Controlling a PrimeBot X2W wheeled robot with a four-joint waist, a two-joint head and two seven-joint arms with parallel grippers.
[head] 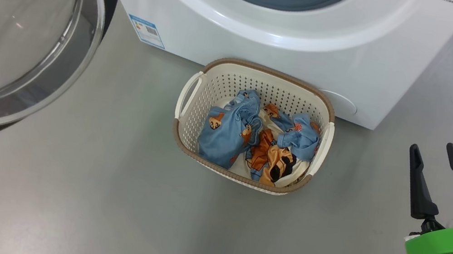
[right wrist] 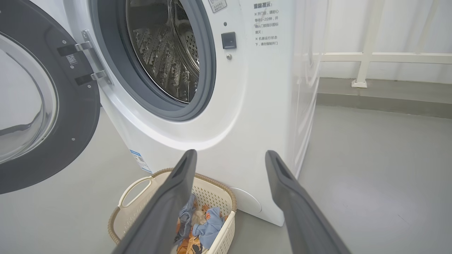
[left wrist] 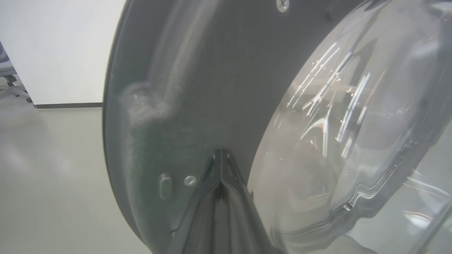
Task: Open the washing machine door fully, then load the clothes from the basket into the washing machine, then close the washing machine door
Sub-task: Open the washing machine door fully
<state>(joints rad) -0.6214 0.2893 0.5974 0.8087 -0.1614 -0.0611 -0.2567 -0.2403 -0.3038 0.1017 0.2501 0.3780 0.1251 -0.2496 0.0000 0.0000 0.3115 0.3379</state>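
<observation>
The washing machine (head: 242,33) (right wrist: 247,106) stands with its steel drum (right wrist: 166,49) exposed. Its round black door (head: 17,27) (right wrist: 39,106) with the clear glass bowl hangs swung out to the left. My left gripper (left wrist: 220,152) is shut, its tips against the dark inner face of the door (left wrist: 197,88) beside the glass bowl. The cream basket (head: 220,81) (right wrist: 136,208) sits on the floor against the machine's front, holding light blue, orange and black clothes (head: 252,136) (right wrist: 204,225). My right gripper (head: 434,150) (right wrist: 229,157) is open and empty, to the right of the basket.
Grey floor (head: 102,207) spreads around the basket. A white wall and a chair base (left wrist: 14,88) lie beyond the door. A white railing (right wrist: 370,56) runs behind the machine on the right.
</observation>
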